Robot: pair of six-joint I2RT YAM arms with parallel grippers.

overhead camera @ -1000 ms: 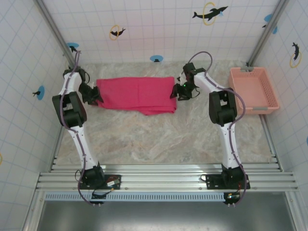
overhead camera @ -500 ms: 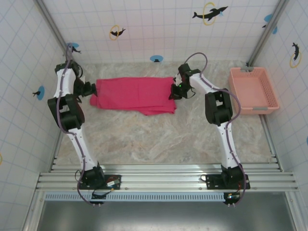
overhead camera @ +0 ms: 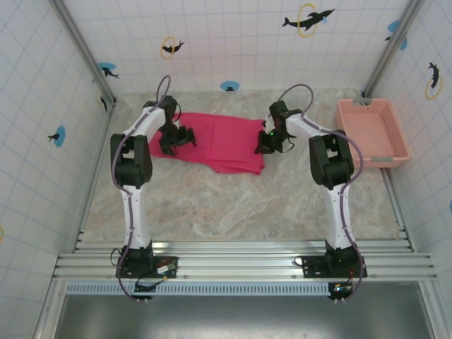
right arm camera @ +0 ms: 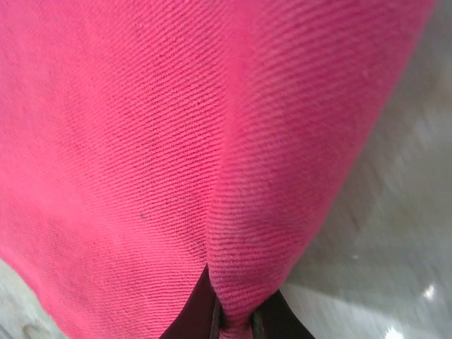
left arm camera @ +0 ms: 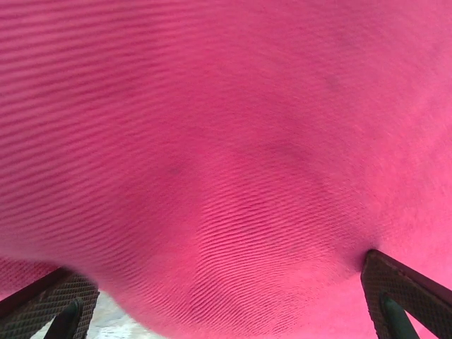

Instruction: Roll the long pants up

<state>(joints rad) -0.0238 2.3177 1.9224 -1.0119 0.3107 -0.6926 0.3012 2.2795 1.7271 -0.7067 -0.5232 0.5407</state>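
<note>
- Long pants (overhead camera: 219, 141) lie folded flat on the far middle of the desk (overhead camera: 233, 205), well apart from the pink basket (overhead camera: 342, 134) at the right.
- Right claw (overhead camera: 265, 146) sits at the right-hand edge of the cloth. Its wrist view shows the right claw (right arm camera: 233, 321) pinched shut on a raised fold of the pink fabric.
- Left claw (overhead camera: 176, 138) hangs over the left part of the pants. In its wrist view the left claw (left arm camera: 226, 311) is spread as wide as it goes, the fingers (left arm camera: 49, 304) are at the frame corners, and cloth bulges between them; nothing is gripped.
- Step in hand, as I read it: getting a two-point hold so the roll can start from one end.
- To do it well:
  - The left claw should close on the whole bulge, all layers, not just the top one.
  - Both claws should keep level across the width so the roll runs straight.
  - The right pinch should stay light in pull, or the whole garment may slide along the desk instead of turning over.
- Against a second ago:
  - The left claw sat at the left edge of the pants, partly closed; now it is inboard over the cloth and fully spread.
  - The right claw was roughly half open at the right edge; now it is clamped.
  - The cloth's right edge sits slightly further right.
</note>
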